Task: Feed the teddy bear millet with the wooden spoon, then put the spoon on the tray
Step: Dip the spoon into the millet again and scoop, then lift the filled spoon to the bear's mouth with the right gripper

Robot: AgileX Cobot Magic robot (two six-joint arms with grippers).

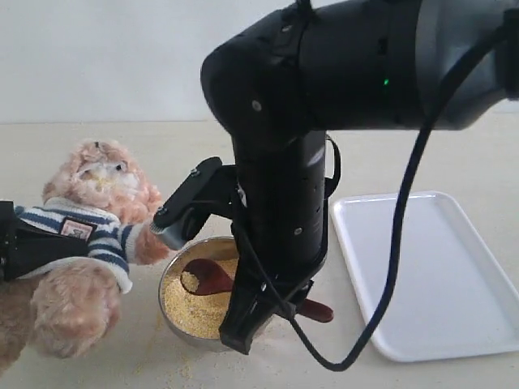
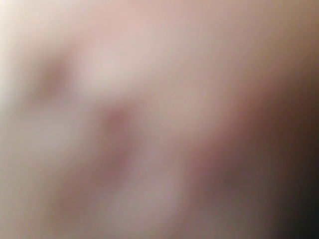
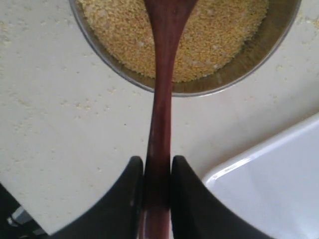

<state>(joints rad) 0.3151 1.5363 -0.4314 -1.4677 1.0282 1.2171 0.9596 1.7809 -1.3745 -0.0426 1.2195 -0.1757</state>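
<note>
While the head of the wooden spoon [image 3: 162, 74] is above the millet [image 3: 224, 30] in the metal bowl [image 3: 239, 75], the right gripper [image 3: 158, 165] clamps its handle.

L wrist view: blur — likely teddy bear fur up close

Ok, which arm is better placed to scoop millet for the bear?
Right. The right end effector is shut on the wooden spoon by its handle, with the spoon's bowl held above the millet. The left wrist view shows only blur.
</note>
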